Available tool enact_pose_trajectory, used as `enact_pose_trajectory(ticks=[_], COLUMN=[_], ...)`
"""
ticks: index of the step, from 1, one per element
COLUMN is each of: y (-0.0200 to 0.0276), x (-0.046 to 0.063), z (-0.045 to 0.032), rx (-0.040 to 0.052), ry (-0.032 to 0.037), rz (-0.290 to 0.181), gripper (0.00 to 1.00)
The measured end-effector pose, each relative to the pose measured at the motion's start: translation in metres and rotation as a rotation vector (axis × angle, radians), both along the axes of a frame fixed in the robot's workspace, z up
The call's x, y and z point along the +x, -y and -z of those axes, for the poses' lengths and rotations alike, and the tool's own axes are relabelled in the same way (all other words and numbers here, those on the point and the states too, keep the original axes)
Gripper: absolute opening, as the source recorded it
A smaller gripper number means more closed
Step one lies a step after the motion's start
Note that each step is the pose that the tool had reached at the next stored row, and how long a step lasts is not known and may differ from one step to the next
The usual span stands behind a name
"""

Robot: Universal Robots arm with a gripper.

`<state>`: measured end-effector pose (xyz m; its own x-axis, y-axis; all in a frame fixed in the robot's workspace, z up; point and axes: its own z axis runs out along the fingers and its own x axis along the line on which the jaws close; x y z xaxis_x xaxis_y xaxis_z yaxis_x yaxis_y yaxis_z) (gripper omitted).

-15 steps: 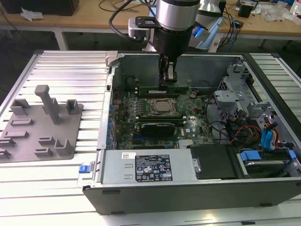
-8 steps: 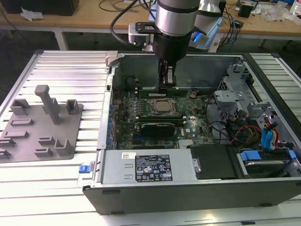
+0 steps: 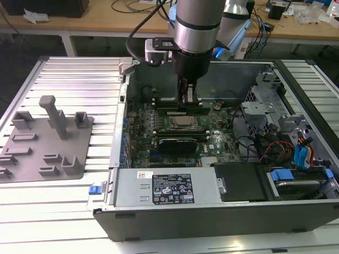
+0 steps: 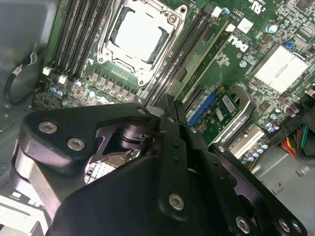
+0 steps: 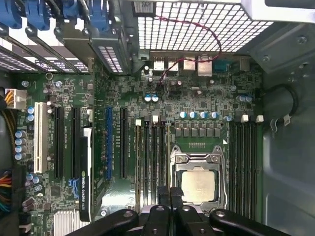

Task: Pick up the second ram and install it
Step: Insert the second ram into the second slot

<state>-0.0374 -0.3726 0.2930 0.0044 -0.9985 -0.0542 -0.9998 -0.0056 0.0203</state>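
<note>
— Where the arm [image 3: 197,26] hangs, what lies under it?

— A ribbed metal table [image 3: 63,74] carries an open computer case [image 3: 212,217] lying on its side. The green motherboard [image 3: 220,138] faces up. The arm stands upright over the board's far half.

— Anything beside the case?

— On the exterior view's left, a grey fixture plate [image 3: 32,153] with raised blocks lies on the table, well apart from the arm.

— And on the board?

— The silver processor socket [image 5: 198,184] sits between two banks of long black slots. The second ram [image 4: 209,51], a thin greenish stick, is held edge-on in the fingers, above one bank. In the exterior view that bank is the one on the near side of the socket.

— The fingers?

— In both wrist views the fingers [image 4: 168,147] [image 5: 164,199] are pressed together, with the thin stick held between them. Their tips point down at that same bank, just above it.
</note>
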Motion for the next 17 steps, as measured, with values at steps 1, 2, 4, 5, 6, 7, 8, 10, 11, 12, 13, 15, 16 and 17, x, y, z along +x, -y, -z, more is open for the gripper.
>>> enact_pose_trajectory(ticks=[1,2,4,5,6,7,8,10,11,12,13,15,16,17], y=[0.0000,0.0000,0.0000,0.0000,0.0000,0.0000,0.0000,0.0000,0.0000,0.0001,0.0001,0.0013,0.0013,0.0013], x=[0.000,0.000,0.000,0.000,0.000,0.000,0.000,0.000,0.000,0.000,-0.001,-0.001,-0.001,-0.001], z=[0.0019,0.0040,0.0090,0.0122,0.0150,0.0182,0.0205,0.0262,0.0287,0.0318,0.0361,0.0393,0.0394,0.0395], rx=[-0.0005,-0.0010,-0.0012,-0.0014,-0.0015,-0.0016,-0.0016,-0.0020,-0.0025,-0.0036,-0.0046,-0.0048,-0.0049,-0.0047], ry=[0.0000,0.0000,0.0001,0.0000,0.0000,0.0001,0.0001,0.0002,0.0002,0.0001,0.0003,0.0003,0.0004,0.0004], rz=[0.000,0.000,0.000,0.000,0.000,0.000,0.000,0.000,0.000,0.001,0.009,0.010,0.010,0.010], gripper=[0.09,0.09,0.09,0.09,0.09,0.09,0.09,0.09,0.09,0.09,0.09,0.09,0.09,0.09])
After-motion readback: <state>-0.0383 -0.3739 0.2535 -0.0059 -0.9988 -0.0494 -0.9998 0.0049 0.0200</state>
